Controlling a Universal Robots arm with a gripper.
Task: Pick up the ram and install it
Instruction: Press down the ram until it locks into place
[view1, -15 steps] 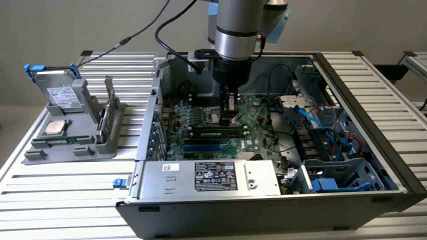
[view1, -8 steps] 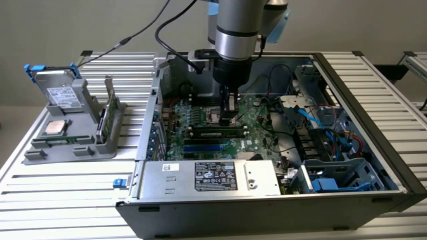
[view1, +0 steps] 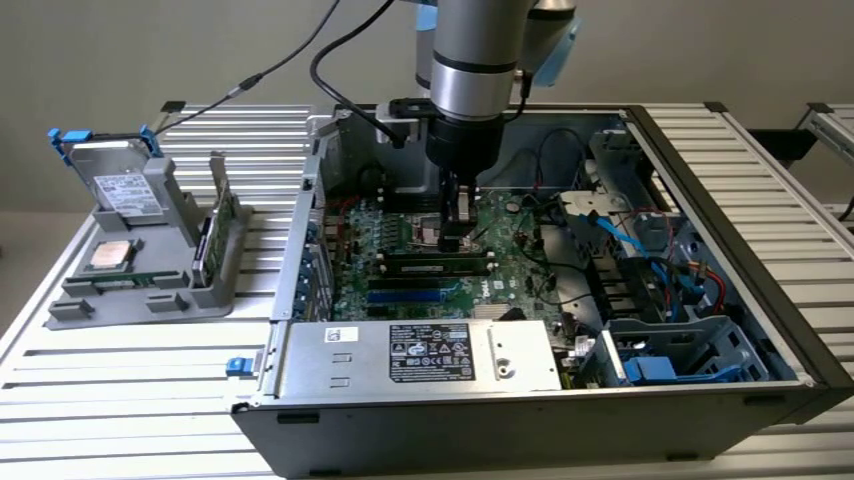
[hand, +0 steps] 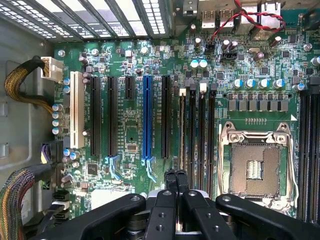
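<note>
Green and narrow, the ram stick (view1: 430, 265) carries a row of dark chips and a white label, and lies seated in a slot of the green motherboard (view1: 400, 235) inside the open grey computer case (view1: 747, 330). Just above the ram, the black gripper (view1: 457, 237) hangs with fingers (hand: 176, 181) pressed together, holding nothing, over the motherboard's black memory slots (hand: 192, 130).

PC case (view1: 747, 400) on table (view1: 120, 390); holder rack (view1: 147, 270) at ext. view's left, mobo (hand: 130, 125) inside case.
</note>
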